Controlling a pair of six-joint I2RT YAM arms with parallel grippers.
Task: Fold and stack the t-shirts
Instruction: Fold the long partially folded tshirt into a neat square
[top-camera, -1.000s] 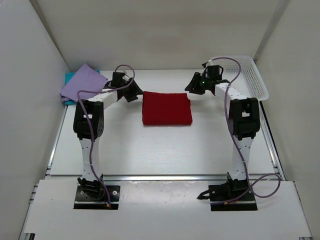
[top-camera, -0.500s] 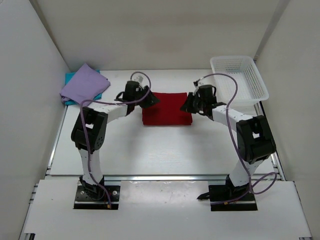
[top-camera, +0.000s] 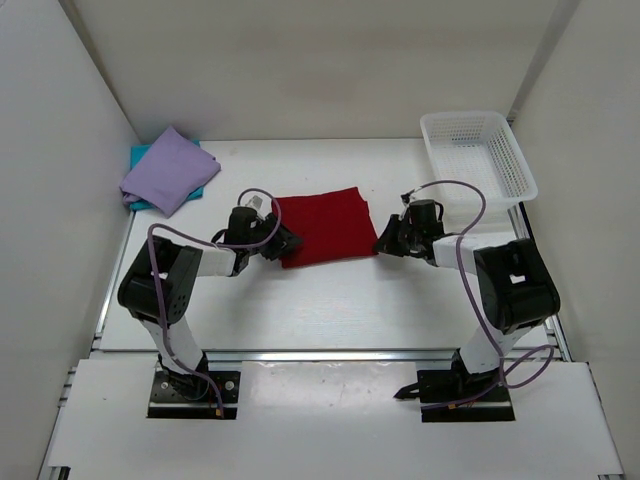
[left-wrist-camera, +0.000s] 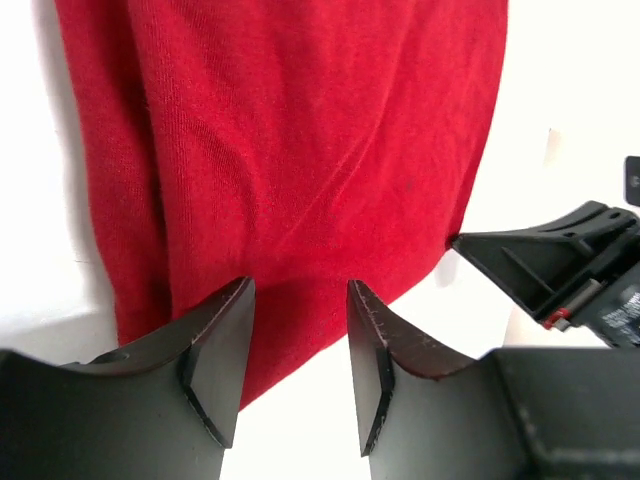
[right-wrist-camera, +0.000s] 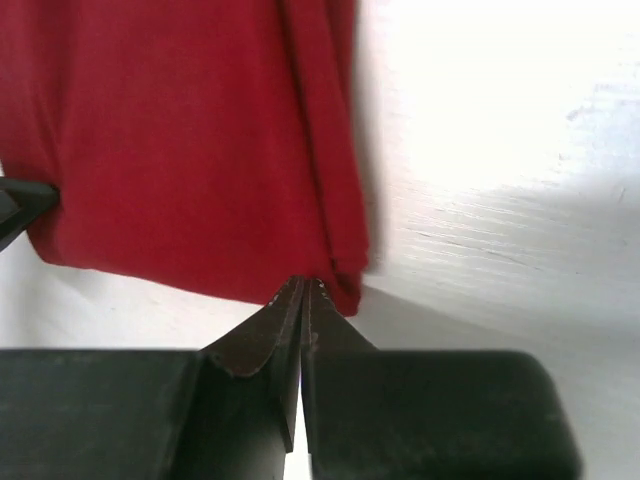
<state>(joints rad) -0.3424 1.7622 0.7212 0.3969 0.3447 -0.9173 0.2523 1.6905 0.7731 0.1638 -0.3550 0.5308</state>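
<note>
On the white table, the folded dark red cloth t-shirt has slid nearer, skewed; right gripper pinches its corner, left gripper gapes; stacking awaits.

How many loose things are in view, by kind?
Shirts: 3 (red shirt, lavender shirt, teal shirt)
Basket: 1
Total: 4
</note>
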